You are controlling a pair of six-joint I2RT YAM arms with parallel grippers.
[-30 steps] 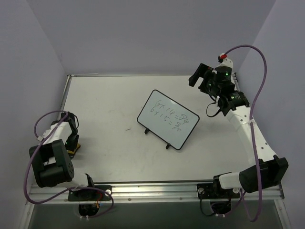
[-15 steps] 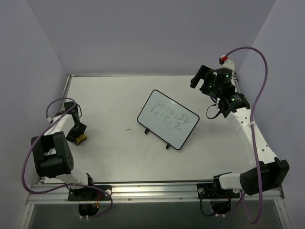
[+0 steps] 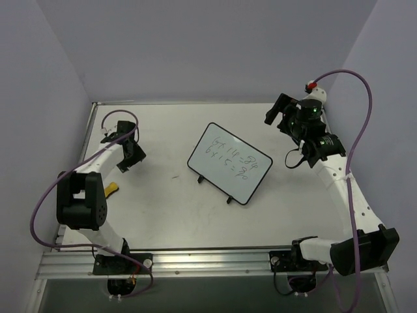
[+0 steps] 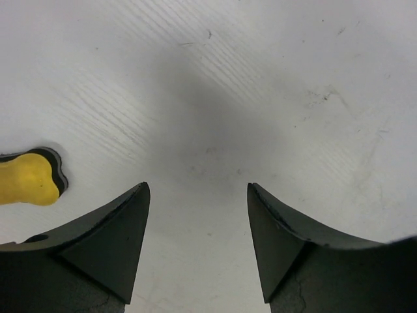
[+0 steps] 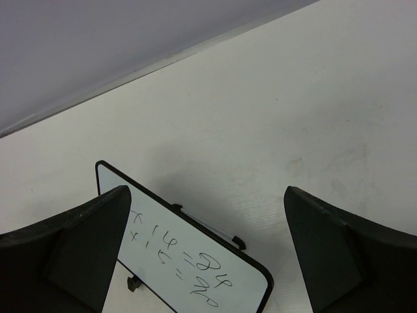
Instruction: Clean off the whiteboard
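While my left gripper (image 3: 129,160) is hovering left of centre with jaws spread on nothing, the whiteboard (image 3: 229,163) is standing mid-frame on its feet, black writing showing. That gripper is sitting higher in frame than a second ago, and the yellow eraser (image 3: 111,190) is lying on the table (image 3: 163,215) just below it. My right gripper (image 3: 277,111) is hanging upper right, jaws wide, empty. Lilac walls (image 3: 195,52) are enclosing the scuffed white surface.

The whiteboard (image 3: 229,163) I'm to wipe stands near the middle of the table (image 3: 163,215), turned diagonally on two small black feet. It has a thin black frame, rounded corners and a glossy white face with two lines of black handwriting (equations, I think).
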